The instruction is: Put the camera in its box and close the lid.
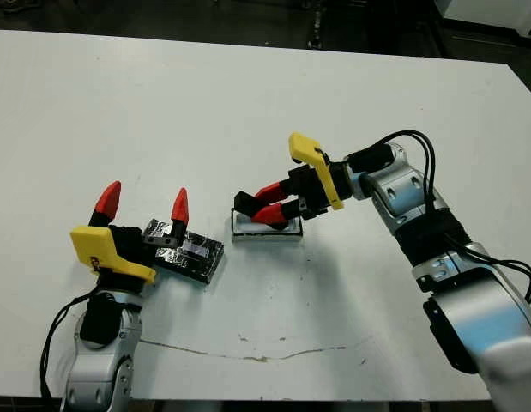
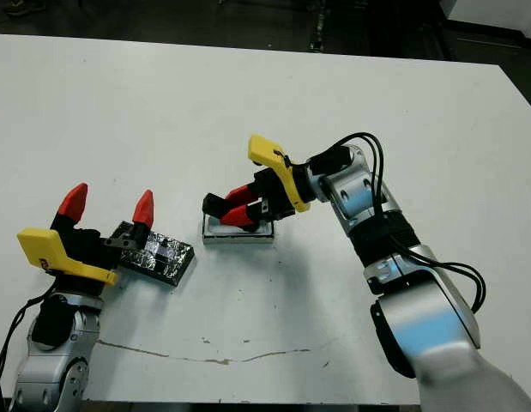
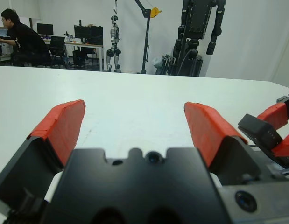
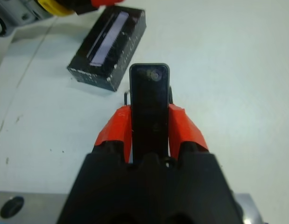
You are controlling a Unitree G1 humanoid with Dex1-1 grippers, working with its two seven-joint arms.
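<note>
My right gripper (image 1: 265,204) is shut on the camera (image 1: 246,203), a thin black bar held by its long sides. It hangs tilted just above the box (image 1: 267,233), a shallow tray with a white rim near the table's middle. In the right wrist view the camera (image 4: 149,84) sticks out past the red fingers (image 4: 117,130). The lid (image 1: 190,251), black and speckled with a pale strip, lies on the table left of the box. My left gripper (image 1: 143,206) is open beside the lid's left end, fingers pointing up and holding nothing.
A thin dark crack (image 1: 248,354) runs across the white table (image 1: 248,103) near its front edge. In the left wrist view a person (image 3: 18,39) sits at a desk far beyond the table, with robot stands (image 3: 195,37) behind.
</note>
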